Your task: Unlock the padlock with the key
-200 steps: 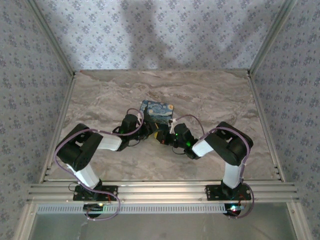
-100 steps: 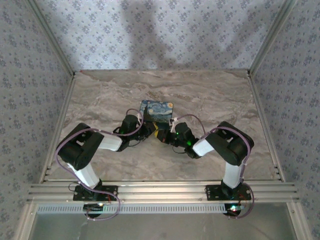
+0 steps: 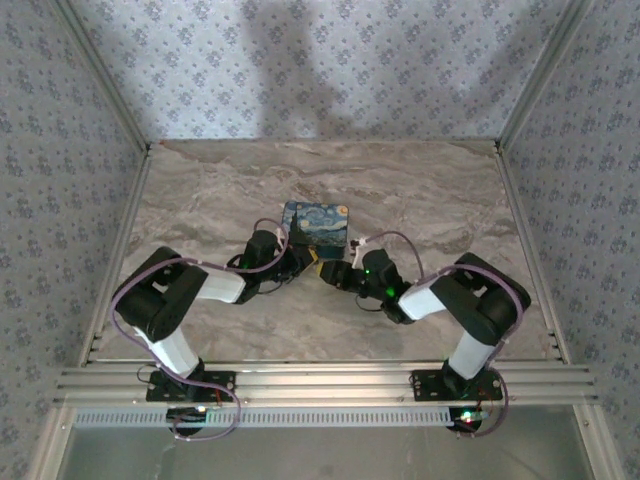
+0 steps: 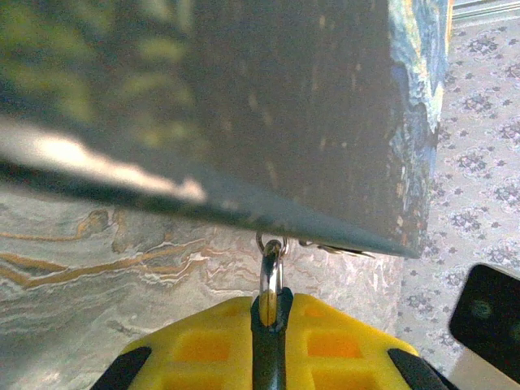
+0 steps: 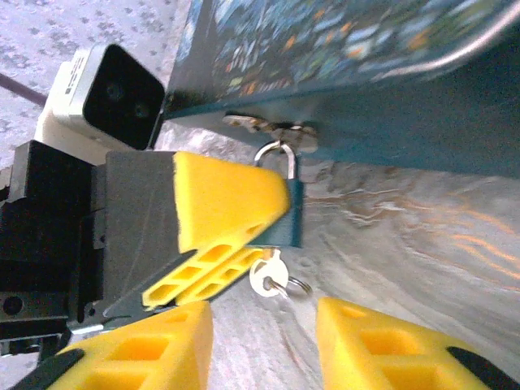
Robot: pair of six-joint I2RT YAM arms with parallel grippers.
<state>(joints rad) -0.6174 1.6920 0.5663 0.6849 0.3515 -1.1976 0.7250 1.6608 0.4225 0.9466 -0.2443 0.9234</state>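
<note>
The padlock (image 5: 292, 213), small and blue-grey, hangs by its silver shackle (image 4: 270, 272) from the hasp (image 5: 272, 126) on the painted box (image 3: 315, 222). My left gripper (image 4: 270, 305) is shut on the padlock's body, its yellow fingers (image 5: 231, 199) covering most of it. The silver key (image 5: 266, 278) sticks out of the padlock's underside, a small ring through its head. My right gripper (image 5: 264, 337) stands open a little short of the key, one yellow finger on each side, touching nothing. In the top view both grippers (image 3: 318, 266) meet at the box's near edge.
The box stands mid-table on the marble top (image 3: 420, 190). Patterned walls and aluminium rails (image 3: 320, 380) enclose the table. The left wrist camera (image 5: 114, 93) sits close beside the hasp, and the right wrist camera (image 4: 487, 317) shows at the lower right.
My right gripper has opened, let go of the key and drawn back to the right. My left gripper has closed tighter on the padlock.
</note>
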